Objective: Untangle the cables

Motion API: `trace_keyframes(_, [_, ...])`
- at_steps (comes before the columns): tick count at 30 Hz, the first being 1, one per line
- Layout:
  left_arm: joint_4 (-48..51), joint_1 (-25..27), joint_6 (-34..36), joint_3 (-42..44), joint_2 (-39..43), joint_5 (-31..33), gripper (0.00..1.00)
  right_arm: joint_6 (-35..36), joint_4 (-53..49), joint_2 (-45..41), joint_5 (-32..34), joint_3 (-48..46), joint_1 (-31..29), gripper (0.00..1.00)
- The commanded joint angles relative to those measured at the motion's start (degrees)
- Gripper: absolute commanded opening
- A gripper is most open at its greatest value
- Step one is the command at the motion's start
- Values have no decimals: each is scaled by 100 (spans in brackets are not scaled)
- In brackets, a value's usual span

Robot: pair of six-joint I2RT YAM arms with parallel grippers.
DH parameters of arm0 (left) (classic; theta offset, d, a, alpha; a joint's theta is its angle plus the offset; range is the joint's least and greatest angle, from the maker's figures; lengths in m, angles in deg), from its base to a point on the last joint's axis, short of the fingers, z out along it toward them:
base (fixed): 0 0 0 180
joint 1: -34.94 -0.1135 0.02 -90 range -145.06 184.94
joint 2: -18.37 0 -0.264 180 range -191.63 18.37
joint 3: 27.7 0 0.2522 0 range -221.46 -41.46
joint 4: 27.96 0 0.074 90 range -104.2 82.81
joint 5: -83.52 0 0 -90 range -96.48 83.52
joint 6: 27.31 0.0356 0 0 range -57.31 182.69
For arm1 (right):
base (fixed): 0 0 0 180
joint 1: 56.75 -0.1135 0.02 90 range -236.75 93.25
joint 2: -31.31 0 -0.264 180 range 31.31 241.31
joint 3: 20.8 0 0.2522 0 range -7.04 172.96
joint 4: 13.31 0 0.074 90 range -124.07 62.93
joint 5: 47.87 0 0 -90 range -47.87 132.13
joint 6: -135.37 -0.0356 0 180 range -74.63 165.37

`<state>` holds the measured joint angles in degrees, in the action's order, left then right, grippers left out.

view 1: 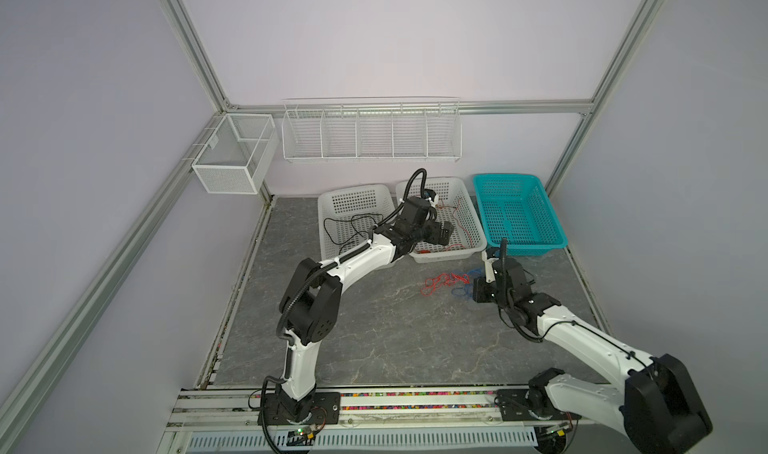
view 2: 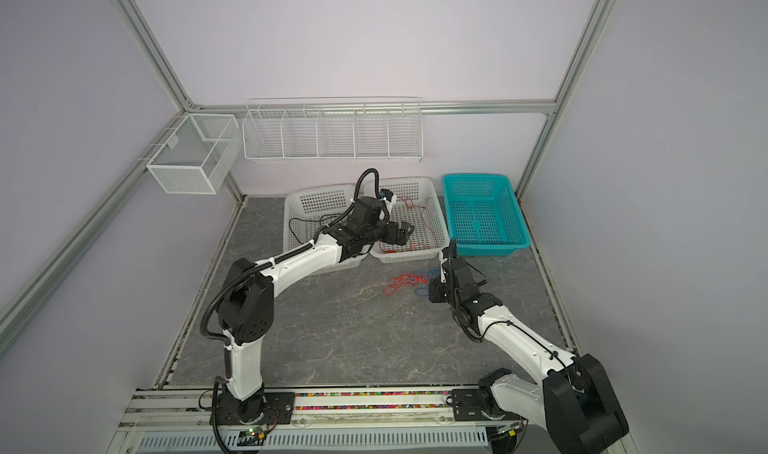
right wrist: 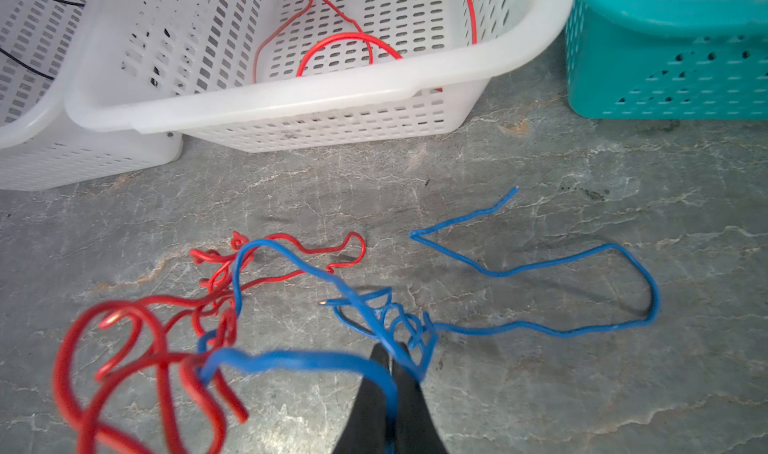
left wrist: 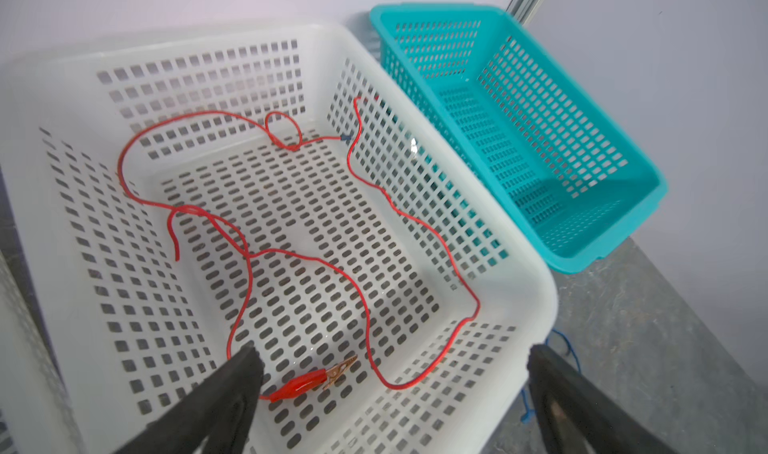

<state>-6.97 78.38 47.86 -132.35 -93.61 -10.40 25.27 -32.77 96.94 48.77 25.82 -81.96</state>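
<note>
My left gripper (left wrist: 392, 356) hangs open over the middle white basket (left wrist: 536, 273), and nothing is between its fingers. Inside that basket lies a loose red cable (left wrist: 368, 310) with a red alligator clip (left wrist: 299, 385) at its end. On the table in front of the baskets, red cable (right wrist: 141, 304) and blue cable (right wrist: 540, 264) are tangled together. My right gripper (right wrist: 390, 354) is shut on a strand of the blue cable and lifts part of the tangle. In both top views the tangle (view 1: 440, 282) (view 2: 405, 282) lies left of the right gripper (view 1: 476, 285). A black cable (view 1: 353, 227) lies in the left white basket (view 1: 322, 223).
A teal basket (view 1: 550, 210) stands right of the white ones, with nothing showing in it. A white wire rack (view 1: 370, 133) hangs on the back wall and a mesh box (view 1: 232, 156) on the left wall. Aluminium frame posts bound the grey marbled table (view 1: 395, 339).
</note>
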Motion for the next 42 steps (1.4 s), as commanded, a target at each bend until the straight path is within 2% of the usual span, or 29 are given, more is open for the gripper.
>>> trace_keyframes(1, [-369,-2,114,491,468,-286,96,228,-152,12,-31,214,34,8])
trace_keyframes(7, [-1037,2,617,2050,1493,-456,86,497,-507,-66,-259,546,54,7])
trace_keyframes(14, [-1722,94,1217,3689,2435,-955,86,551,-1066,-62,-257,1030,70,7])
trace_keyframes(19, [-2397,219,1160,4340,2563,-1006,86,559,-1160,-163,-346,1107,77,8])
trace_keyframes(25, [-2927,679,1233,4312,2200,-724,86,577,-1287,-240,-456,1171,62,8])
trace_keyframes(30, [-3469,721,870,4167,1729,-686,80,523,-1241,-385,-602,1092,68,8])
trace_keyframes(40, [-3754,727,651,3954,1283,-721,62,489,-1180,-437,-769,1100,66,8])
trace_keyframes(42, [-3738,725,648,3898,1192,-691,56,495,-1180,-429,-769,1099,68,8])
